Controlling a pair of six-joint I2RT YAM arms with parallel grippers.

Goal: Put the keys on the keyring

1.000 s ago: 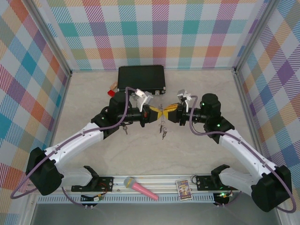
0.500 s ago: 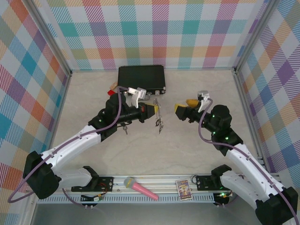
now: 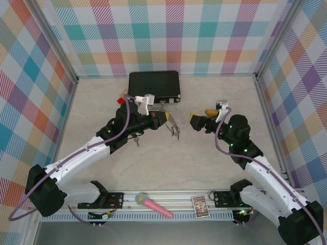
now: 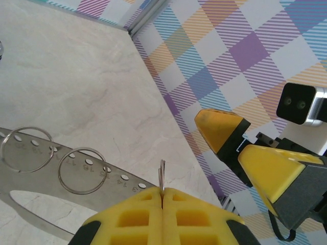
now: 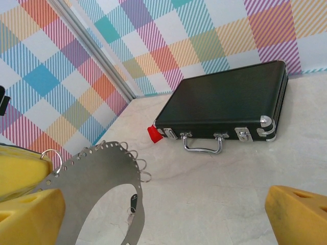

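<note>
The keyring (image 3: 174,125), a flat grey hoop punched with holes and hung with small wire loops along its rim, is held tilted above the middle of the table (image 3: 204,163), clear of the surface. The left gripper (image 3: 165,118) has its yellow fingers pressed together on one of those loops at the hoop's rim. In the right wrist view a key lying on the table beyond shows through the hoop. The right gripper (image 3: 200,117) faces the hoop from just beside it, jaws wide apart and holding nothing, with a gap between its fingertips and the metal. One key (image 3: 136,141) lies on the table by the left arm, well apart from the hoop. Behind both grippers, a black case (image 3: 154,84) lies flat at the far edge, its handle and silver latches turned toward the arms, with a small red object (image 3: 121,100) near its left end. At the near edge, between the arm bases, a pink toy microphone (image 3: 153,205) and a small printed card (image 3: 200,206) rest on the metal rail. Checked panels wall the table on three sides.
</note>
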